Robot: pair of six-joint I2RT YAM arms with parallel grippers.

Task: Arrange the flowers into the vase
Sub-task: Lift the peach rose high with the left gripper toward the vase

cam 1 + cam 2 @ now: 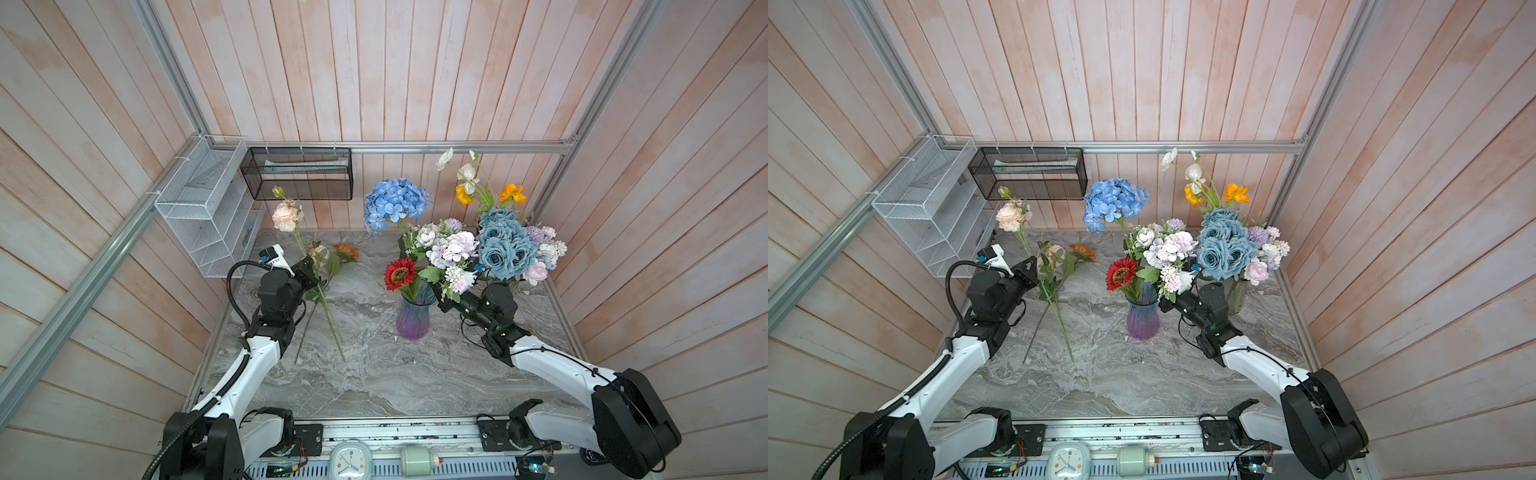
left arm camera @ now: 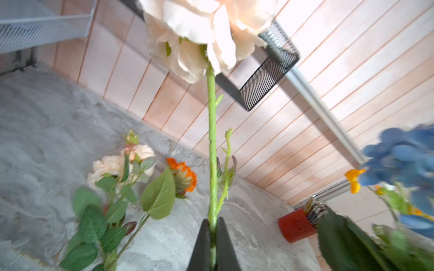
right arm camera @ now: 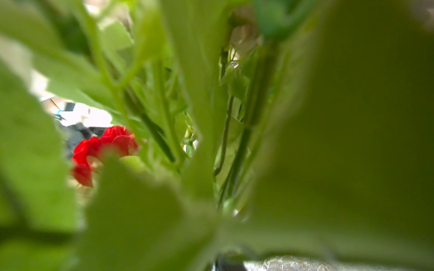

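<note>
My left gripper [image 2: 213,225] is shut on the green stem of a peach rose [image 1: 286,216] and holds it upright at the left. Beside it, another peach rose branch [image 1: 319,253] and an orange sunflower [image 1: 346,251] lie on the marble. The purple-blue glass vase [image 1: 412,318] holds a red flower [image 1: 400,273] and the blue hydrangea [image 1: 395,201]. My right gripper [image 1: 437,293] is at the vase mouth, part open among the lilac-white bunch [image 1: 451,249]. Leaves fill the right wrist view and hide its jaws.
A clear vase [image 1: 1237,295] at the right holds dusty-blue roses [image 1: 500,245] and orange and white poppies [image 1: 467,185]. A white wire rack [image 1: 208,208] and black mesh basket [image 1: 299,172] hang at the back left. A red pencil pot [image 2: 297,225] stands by the wall.
</note>
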